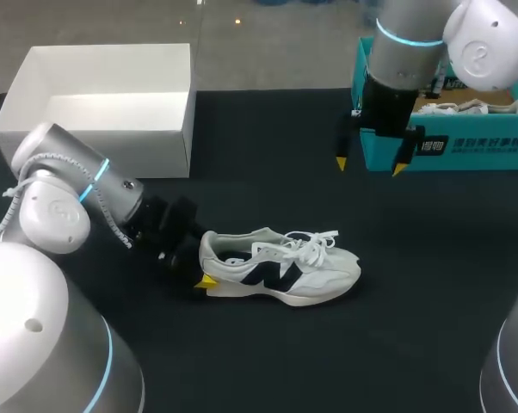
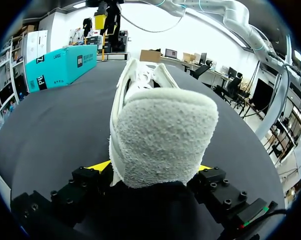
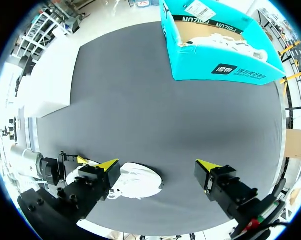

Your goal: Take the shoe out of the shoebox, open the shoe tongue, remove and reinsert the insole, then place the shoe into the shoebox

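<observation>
A white sneaker (image 1: 285,271) with a dark side mark lies on its sole on the black table (image 1: 268,361), toe pointing right, laces loose. My left gripper (image 1: 190,267) is low at its heel, one yellow-tipped finger on each side, shut on the heel. In the left wrist view the padded heel (image 2: 160,130) fills the space between the fingers of the left gripper (image 2: 153,167). My right gripper (image 1: 370,165) hangs open and empty high above the table in front of the teal shoebox (image 1: 465,146). From the right wrist, the right gripper (image 3: 158,165) looks down on the sneaker (image 3: 138,185).
The teal shoebox (image 3: 215,65) stands at the back right with white contents inside. A white open box (image 1: 104,103) stands at the back left. Bare black table lies between the sneaker and the boxes.
</observation>
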`<control>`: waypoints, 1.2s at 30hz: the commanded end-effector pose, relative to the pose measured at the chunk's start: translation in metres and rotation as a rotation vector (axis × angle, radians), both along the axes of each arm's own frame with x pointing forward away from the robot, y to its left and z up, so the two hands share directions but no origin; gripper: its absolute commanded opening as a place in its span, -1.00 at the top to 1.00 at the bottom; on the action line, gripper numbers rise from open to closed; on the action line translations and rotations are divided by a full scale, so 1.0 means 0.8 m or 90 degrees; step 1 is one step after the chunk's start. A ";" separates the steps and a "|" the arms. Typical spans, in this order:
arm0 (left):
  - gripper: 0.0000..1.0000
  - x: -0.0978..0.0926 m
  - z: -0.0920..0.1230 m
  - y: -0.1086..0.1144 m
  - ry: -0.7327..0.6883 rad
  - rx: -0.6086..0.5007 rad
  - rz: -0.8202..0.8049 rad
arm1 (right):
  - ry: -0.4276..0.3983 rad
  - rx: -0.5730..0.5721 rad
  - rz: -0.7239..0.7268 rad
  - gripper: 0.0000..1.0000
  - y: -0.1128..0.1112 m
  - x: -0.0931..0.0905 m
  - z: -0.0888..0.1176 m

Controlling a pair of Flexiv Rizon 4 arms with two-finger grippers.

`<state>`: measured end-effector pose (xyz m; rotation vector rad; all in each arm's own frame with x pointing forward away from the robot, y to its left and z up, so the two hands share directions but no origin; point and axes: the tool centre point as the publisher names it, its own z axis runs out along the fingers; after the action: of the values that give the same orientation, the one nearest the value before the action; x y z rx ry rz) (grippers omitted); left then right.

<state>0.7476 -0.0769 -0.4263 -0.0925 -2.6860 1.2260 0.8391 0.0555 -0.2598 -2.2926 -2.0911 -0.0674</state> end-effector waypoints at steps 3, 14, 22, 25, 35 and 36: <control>1.00 0.000 -0.002 0.001 0.000 0.000 0.000 | 0.004 -0.046 -0.007 -1.00 0.039 -0.025 0.002; 1.00 0.000 -0.002 0.001 0.000 0.000 0.000 | -0.019 -0.063 0.007 -1.00 0.090 -0.066 -0.006; 1.00 0.000 -0.002 0.001 0.000 0.000 0.000 | -0.016 -0.086 0.021 -1.00 0.134 -0.088 -0.014; 1.00 0.000 -0.002 0.001 0.000 0.000 0.000 | -0.008 -0.079 0.004 -1.00 0.147 -0.098 -0.019; 1.00 0.000 -0.002 0.001 0.000 0.000 0.000 | -0.004 -0.079 0.022 -1.00 0.192 -0.120 -0.041; 1.00 0.000 -0.002 0.001 0.000 0.000 0.000 | 0.003 -0.087 0.022 -1.00 0.196 -0.122 -0.044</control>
<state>0.7476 -0.0768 -0.4262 -0.0924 -2.6860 1.2259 0.7424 0.1981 -0.2848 -2.3062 -2.1844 0.0282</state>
